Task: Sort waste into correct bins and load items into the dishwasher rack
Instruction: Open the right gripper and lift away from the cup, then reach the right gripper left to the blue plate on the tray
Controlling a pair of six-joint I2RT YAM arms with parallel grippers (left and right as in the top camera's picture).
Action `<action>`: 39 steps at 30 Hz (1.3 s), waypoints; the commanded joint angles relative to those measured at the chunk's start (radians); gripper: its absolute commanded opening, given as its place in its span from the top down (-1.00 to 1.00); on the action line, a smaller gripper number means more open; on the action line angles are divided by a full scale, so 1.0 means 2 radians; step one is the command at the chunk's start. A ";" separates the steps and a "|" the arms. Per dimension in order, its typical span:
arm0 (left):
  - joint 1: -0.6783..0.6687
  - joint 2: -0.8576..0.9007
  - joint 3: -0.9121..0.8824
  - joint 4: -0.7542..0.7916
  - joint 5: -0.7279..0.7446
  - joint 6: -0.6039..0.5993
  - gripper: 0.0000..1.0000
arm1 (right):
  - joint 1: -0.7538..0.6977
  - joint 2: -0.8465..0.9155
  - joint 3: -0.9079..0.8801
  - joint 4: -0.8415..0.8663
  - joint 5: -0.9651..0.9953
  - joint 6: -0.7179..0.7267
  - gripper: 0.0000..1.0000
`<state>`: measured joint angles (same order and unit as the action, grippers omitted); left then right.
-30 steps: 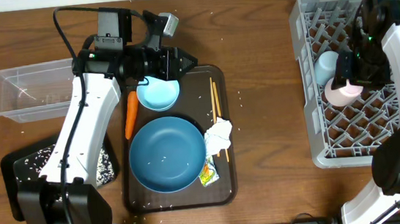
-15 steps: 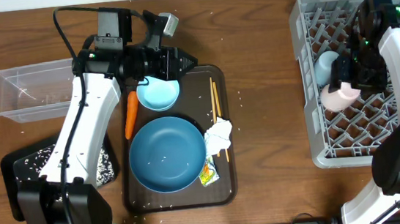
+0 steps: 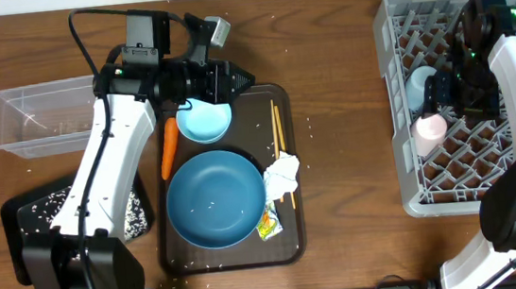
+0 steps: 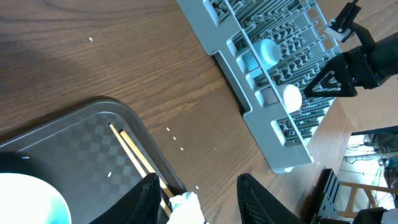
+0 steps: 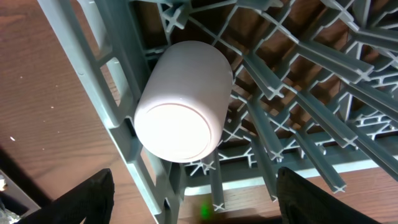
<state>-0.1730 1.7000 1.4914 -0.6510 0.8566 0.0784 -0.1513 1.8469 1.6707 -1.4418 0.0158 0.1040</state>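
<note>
The pink cylindrical cup looks light, rigid, slick: pinch across its sides. Right gripper and left gripper gape, empty.

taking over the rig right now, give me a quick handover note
Left gripper: open, empty, over the serving tray near the chopsticks.
Right gripper: open, above the pink cup, not touching it.
Done: pink cup and light-blue cup sit in the rack; rice lies on the black tray.
Left: blue plate, small bowl and chopsticks to the rack; carrot, napkin, wrapper to the bins.
</note>
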 commanded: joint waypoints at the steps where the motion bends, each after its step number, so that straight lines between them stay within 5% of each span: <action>1: -0.001 0.007 0.001 -0.002 -0.003 0.003 0.17 | 0.004 0.000 0.003 0.002 -0.016 0.003 -0.54; 14: -0.001 0.006 0.002 -0.046 -0.063 0.003 0.17 | 0.027 -0.047 0.086 -0.004 -0.074 -0.035 -0.58; 24: -0.002 0.006 0.002 -0.113 -0.210 0.005 0.15 | 0.102 -0.089 0.095 0.042 -0.078 -0.042 -0.93; 29: -0.002 0.006 0.002 -0.159 -0.287 0.005 -0.19 | 0.138 -0.089 0.095 0.079 -0.095 -0.041 -0.98; 35: -0.002 0.006 0.002 -0.197 -0.316 0.005 -0.29 | 0.159 -0.089 0.095 0.118 -0.119 -0.041 -0.99; 39: -0.011 0.006 0.002 -0.218 -0.319 -0.001 -0.65 | 0.161 -0.089 0.095 0.132 -0.132 -0.041 -0.98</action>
<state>-0.1783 1.7000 1.4910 -1.0683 0.2558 0.0792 0.1577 1.6711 1.8484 -1.1870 -0.2096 0.0303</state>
